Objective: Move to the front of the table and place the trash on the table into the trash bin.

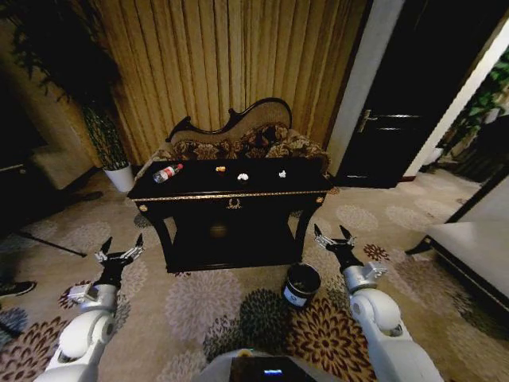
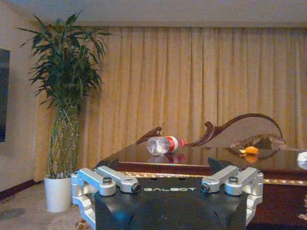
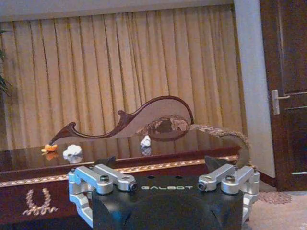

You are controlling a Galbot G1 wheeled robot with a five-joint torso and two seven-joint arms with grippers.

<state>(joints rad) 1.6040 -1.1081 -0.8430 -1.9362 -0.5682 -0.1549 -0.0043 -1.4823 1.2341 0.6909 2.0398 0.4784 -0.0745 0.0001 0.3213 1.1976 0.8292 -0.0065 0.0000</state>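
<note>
Both arms low in front of the bench, nothing held: left gripper point(image 1: 119, 253) fingers spread open, right gripper point(image 1: 335, 238) fingers open too. Trash bin point(image 1: 301, 285) on the carpet near the bench's point(image 1: 231, 193) front right leg. On top: bottle point(image 1: 167, 173) lying at the left end, orange scrap point(image 1: 220, 169), two white scraps point(image 1: 242, 177) toward the right. Sofa point(image 1: 238, 137) behind.

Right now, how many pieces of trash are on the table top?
4. The bottle lies at the table's left end, then an orange scrap, a white crumpled scrap near the middle, and a small white scrap toward the right.
</note>
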